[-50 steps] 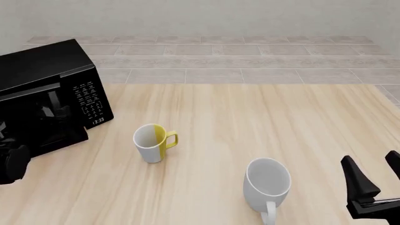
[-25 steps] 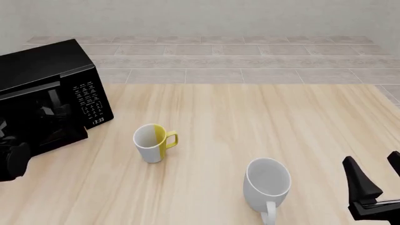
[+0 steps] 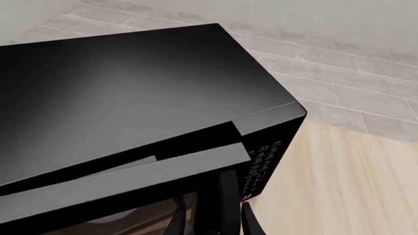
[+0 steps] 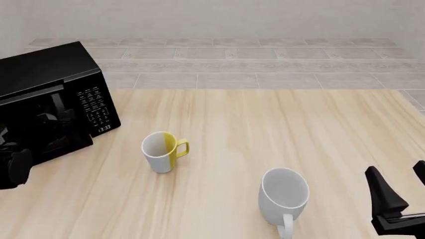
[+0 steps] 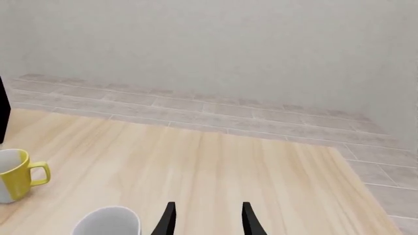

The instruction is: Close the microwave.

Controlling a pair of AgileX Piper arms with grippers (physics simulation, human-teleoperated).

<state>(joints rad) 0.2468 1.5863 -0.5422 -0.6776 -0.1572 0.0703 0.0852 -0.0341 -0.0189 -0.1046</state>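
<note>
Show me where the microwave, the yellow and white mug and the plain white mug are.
microwave [image 4: 47, 74], front view, on its black top panel.
yellow and white mug [image 4: 159, 152], front view, on its outer side wall.
plain white mug [image 4: 284, 195], front view, on its inner wall below the rim.

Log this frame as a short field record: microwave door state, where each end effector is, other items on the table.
microwave: far left of table, door slightly ajar
left end effector: at the door's edge, fingers either side
right end effector: open, empty, near right
yellow and white mug: upright, centre-left
white mug: near the right end effector, apart
task: not yet done
</note>
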